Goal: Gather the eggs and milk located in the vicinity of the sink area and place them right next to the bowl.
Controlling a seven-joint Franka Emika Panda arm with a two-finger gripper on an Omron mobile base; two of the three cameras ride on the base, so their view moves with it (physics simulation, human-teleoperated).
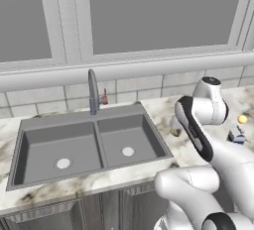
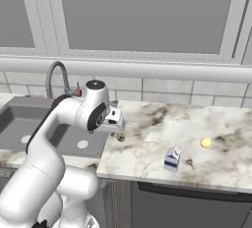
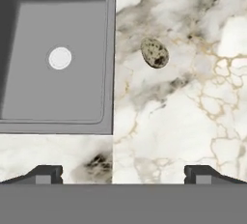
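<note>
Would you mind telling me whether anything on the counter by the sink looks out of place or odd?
Mildly, yes: a speckled egg lies loose on its side on the bare marble counter, just off the sink rim, where it could roll. The milk carton stands upright; nothing looks spilled or damaged.

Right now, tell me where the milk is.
The milk stands on the counter right of the sink, near the front edge, with the yellow ball behind it to the right.
</note>
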